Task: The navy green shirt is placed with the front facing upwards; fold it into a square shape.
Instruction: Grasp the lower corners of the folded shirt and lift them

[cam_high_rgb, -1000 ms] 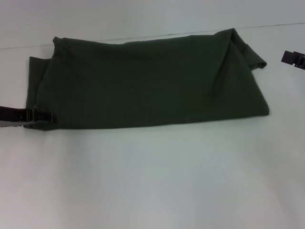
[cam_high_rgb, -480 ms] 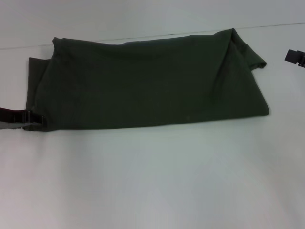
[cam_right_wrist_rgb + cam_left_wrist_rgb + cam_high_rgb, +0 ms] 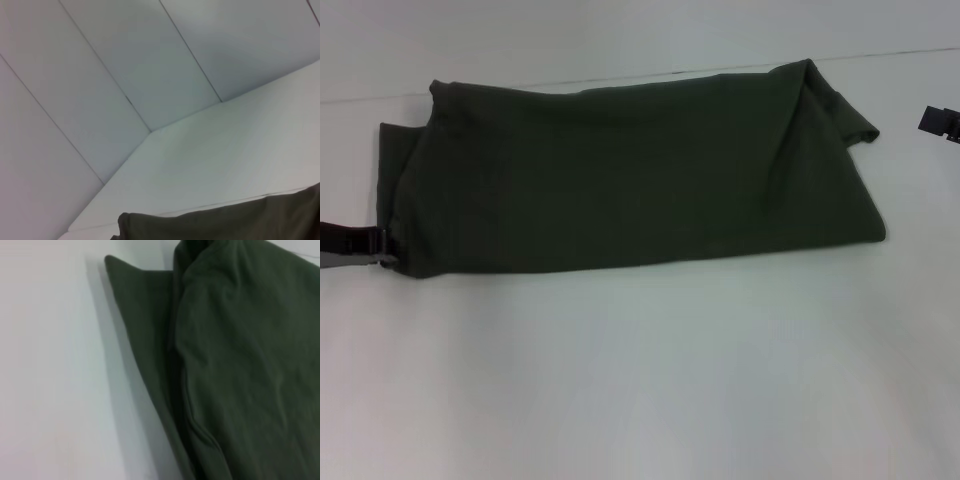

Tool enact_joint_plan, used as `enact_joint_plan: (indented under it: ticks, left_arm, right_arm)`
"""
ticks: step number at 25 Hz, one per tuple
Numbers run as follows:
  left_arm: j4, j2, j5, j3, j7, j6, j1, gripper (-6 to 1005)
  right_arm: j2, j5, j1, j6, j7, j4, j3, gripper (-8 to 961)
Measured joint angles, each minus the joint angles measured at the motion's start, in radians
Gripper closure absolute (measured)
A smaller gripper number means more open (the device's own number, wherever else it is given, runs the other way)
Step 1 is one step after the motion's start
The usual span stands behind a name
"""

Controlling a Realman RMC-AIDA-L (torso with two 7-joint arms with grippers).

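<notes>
Now you see the navy green shirt (image 3: 630, 175) lying folded into a long band across the white tabletop (image 3: 650, 370); your left tool (image 3: 386, 246) sits at its near left corner, just touching the edge; your right tool (image 3: 942, 123) hangs well off its right end; whether either is open or closed cannot be told.

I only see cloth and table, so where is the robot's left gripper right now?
In the head view, the left gripper sits at the picture's far left edge, at the near left corner of the folded navy green shirt on the white table.
</notes>
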Motion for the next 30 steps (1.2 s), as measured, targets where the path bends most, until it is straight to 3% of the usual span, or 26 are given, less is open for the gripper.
enact_joint_plan:
  ticks: [5, 13, 15, 19, 23, 30]
  left_arm:
    - [0.050, 0.008, -0.002, -0.028, -0.006, 0.086, 0.002, 965]
    - [0.067, 0.028, -0.003, -0.079, -0.008, 0.183, -0.015, 992]
    - [0.076, 0.029, -0.003, -0.080, -0.008, 0.198, -0.019, 992]
    - [0.078, 0.029, -0.004, -0.076, -0.007, 0.225, -0.031, 992]
    - [0.079, 0.030, -0.004, -0.078, -0.004, 0.231, -0.034, 993]
    - [0.079, 0.030, -0.004, -0.079, 0.002, 0.233, -0.032, 992]
  right_arm:
    - [-0.025, -0.084, 0.014, -0.001, 0.051, -0.009, -0.009, 306]
    - [-0.138, -0.428, 0.126, -0.011, 0.366, -0.052, -0.065, 305]
    - [-0.153, -0.502, 0.164, -0.016, 0.424, -0.054, -0.073, 305]
    - [-0.151, -0.643, 0.242, -0.009, 0.480, -0.046, -0.090, 305]
    - [-0.131, -0.746, 0.305, 0.032, 0.529, -0.015, -0.150, 305]
    - [-0.111, -0.766, 0.338, 0.119, 0.578, 0.022, -0.176, 304]
